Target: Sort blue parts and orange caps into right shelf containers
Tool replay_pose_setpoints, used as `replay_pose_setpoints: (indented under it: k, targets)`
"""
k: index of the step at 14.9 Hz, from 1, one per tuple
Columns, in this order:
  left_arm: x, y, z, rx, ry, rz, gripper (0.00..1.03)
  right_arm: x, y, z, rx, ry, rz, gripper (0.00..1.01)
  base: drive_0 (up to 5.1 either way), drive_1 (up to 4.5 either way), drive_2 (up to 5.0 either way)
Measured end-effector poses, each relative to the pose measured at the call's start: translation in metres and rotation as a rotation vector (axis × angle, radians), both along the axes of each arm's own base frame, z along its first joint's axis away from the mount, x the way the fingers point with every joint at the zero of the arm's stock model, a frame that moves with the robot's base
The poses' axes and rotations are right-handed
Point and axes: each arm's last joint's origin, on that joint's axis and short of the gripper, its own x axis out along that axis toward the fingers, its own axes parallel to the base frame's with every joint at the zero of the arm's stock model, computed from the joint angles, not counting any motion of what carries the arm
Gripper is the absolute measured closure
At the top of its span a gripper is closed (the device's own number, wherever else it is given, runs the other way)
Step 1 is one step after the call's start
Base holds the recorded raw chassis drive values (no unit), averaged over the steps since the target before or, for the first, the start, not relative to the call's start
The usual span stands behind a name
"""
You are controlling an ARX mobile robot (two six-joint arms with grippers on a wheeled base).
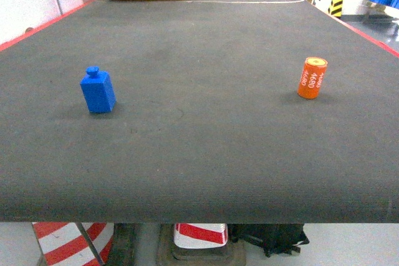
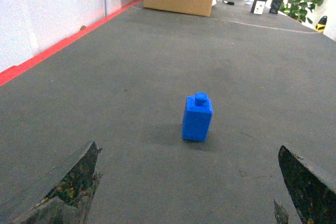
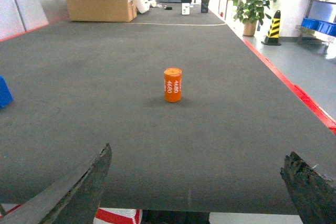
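Blue part (image 2: 197, 119) and orange cap (image 3: 172, 84) are standing upright, well apart on the mat (image 1: 206, 154), so we're lining up left gripper (image 2: 184, 192) and right gripper (image 3: 194, 192), jaws spread wide, one each.

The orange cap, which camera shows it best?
The right wrist view: the orange cap stands upright, centred between the open fingers. The head view shows it off to the right, leaning in perspective. The left wrist view misses it entirely.

Left of the right claw (image 3: 197, 192), the blue part (image 3: 4, 93) is sliced by the frame edge; both claws' fingers run off the bottom.
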Motion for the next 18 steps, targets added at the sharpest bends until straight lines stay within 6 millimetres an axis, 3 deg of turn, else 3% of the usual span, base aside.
replay_pose_setpoints:
  k: [9,18]
  targets:
    - [0.063,-0.01,-0.031,0.009,0.052,-0.027,0.05,0.0,0.0,0.0,0.0,-0.001,0.0,0.03,0.0,0.0,0.0]
    - [0.069,-0.01,-0.033,0.01,0.073,-0.031,0.05,0.0,0.0,0.0,0.0,0.0,0.0,0.03,0.0,0.0,0.0]
